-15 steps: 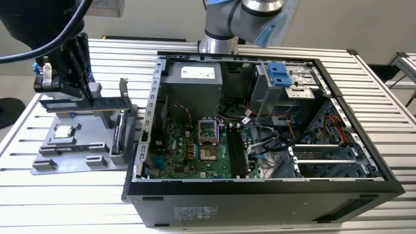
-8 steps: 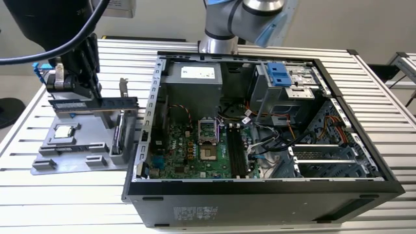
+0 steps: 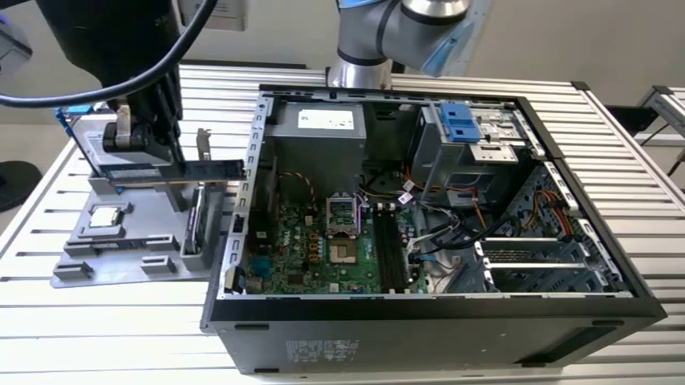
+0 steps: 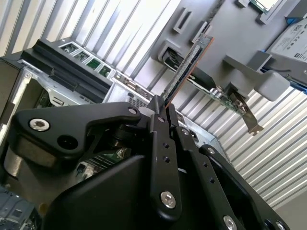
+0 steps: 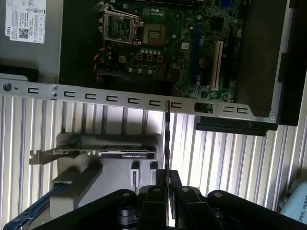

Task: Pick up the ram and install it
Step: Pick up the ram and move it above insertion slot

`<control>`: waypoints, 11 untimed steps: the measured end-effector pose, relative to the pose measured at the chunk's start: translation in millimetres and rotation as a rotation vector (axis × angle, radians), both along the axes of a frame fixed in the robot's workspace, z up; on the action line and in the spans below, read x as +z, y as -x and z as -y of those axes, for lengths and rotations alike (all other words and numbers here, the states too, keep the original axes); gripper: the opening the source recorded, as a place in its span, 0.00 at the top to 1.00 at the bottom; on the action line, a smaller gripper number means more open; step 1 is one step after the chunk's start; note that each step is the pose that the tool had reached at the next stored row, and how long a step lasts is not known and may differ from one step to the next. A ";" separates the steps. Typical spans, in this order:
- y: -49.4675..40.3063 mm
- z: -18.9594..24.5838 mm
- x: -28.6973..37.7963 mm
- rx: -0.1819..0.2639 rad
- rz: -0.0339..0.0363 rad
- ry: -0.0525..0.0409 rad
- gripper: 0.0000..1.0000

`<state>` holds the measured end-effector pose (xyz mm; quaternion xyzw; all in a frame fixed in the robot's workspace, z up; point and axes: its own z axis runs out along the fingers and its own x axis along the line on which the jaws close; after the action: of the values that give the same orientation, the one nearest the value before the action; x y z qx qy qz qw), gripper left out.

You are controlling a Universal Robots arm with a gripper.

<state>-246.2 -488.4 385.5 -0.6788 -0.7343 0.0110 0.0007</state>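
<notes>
My gripper [image 3: 163, 160] is shut on the ram [image 3: 204, 169], a dark green stick held level and on its long edge above the grey parts holder [image 3: 118, 258], just outside the open computer case's wall [image 3: 253, 160] on the exterior view's left. In both wrist views the ram [image 4: 184, 67] [image 5: 167, 136] shows edge-on, reaching out from between the black fingers [image 4: 158, 139], with the gripper [image 5: 168, 178] closed tight around its middle. The motherboard [image 5: 158, 43] lies beyond one end of the ram, and its long memory slots [image 3: 391, 249] lie inside the case.
The holder carries a small square processor chip [image 3: 107, 216], a silver hard drive with a blue bracket [image 3: 91, 132] and an upright expansion card [image 5: 105, 154]. The case [image 3: 428, 325] has raised metal walls, cables, a power supply [image 3: 321, 128] and a drive cage [image 3: 471, 136].
</notes>
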 end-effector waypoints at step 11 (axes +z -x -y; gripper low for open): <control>-22.2 0.0 0.0 0.000 -0.0040 0.0001 1.00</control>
<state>-224.0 -488.4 385.6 -0.6787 -0.7343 0.0124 0.0022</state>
